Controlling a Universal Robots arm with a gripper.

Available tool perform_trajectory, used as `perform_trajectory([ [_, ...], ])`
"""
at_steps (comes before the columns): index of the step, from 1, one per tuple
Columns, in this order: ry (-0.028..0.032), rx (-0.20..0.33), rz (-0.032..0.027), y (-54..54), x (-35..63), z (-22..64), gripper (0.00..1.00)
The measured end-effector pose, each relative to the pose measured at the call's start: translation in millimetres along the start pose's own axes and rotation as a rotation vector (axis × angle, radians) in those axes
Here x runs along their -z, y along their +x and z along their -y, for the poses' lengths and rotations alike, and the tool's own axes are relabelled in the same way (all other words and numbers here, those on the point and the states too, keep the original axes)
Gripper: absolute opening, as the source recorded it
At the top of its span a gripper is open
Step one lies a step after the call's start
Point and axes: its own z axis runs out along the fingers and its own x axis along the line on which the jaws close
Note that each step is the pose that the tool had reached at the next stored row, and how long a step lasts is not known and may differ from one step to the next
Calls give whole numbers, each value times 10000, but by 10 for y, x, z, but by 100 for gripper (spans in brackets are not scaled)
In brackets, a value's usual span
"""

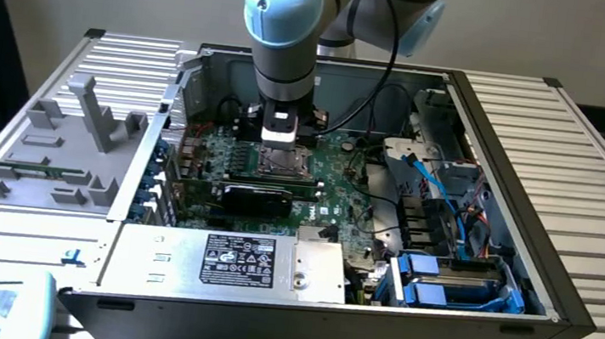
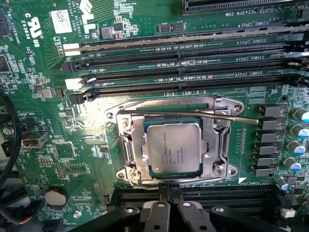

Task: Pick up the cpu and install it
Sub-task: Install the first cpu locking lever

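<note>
So here's where we're at: the gripper is clenched, fingers pressed together with nothing between them, hanging just over the near edge of the socket frame. It isn't touching the cpu as far as we can see.

The cpu is sitting flat in the socket, shiny lid up, with the metal frame snug around it. We'd say the placing part looks done. Whether the frame is actually clamped down, we can't tell. The thin retention lever lies slanted across the far side of the frame.

On handling, we reckon this chip is light, stiff and flat, with a smooth lid that's slippery to pinch. The contact side and the socket under it are likely the fragile bits, so any hold should be on two opposite thin edges, kept level. Seated like this, those edges are mostly buried by the frame.

Around it things are tight:
- memory slots beyond the socket
- another dark slot row right by the gripper
- capacitors off to one side

Further out the open PC case walls everything in, with blue cables toward the exterior view's right and the labelled silver box in front, all on the slatted table.
</note>
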Motion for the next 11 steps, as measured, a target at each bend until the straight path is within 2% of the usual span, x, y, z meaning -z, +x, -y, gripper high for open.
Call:
perform_trajectory([
  [11,3,7,-19,0,0,-1,12],
])
